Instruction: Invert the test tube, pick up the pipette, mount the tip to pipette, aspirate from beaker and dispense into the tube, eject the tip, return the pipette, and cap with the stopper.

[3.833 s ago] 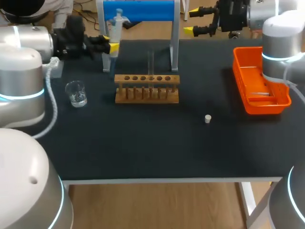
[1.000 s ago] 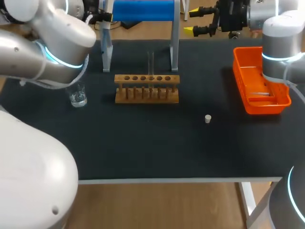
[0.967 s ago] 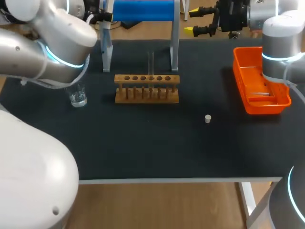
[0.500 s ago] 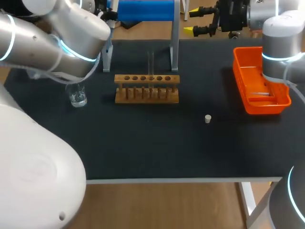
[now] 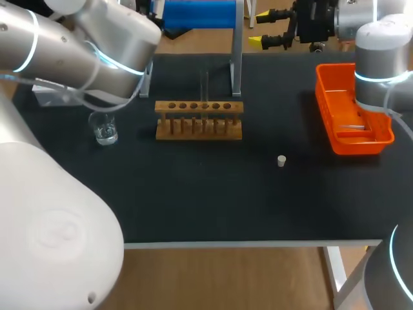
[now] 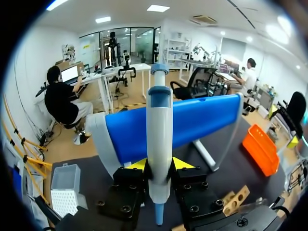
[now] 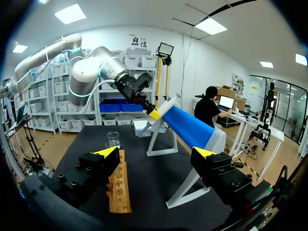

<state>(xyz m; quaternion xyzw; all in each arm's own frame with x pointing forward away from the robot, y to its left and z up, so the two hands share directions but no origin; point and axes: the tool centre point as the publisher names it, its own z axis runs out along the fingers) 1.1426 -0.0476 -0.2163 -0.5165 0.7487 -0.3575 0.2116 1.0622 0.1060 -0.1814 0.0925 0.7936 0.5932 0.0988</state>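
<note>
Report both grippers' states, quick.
Left gripper: shut on the pipette.
Right gripper: open, holding nothing.

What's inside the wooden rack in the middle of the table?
A clear test tube stands upright in one hole of the wooden rack; the other holes look empty. The tube's lower end is hidden by the rack, so any contents cannot be seen.
</note>
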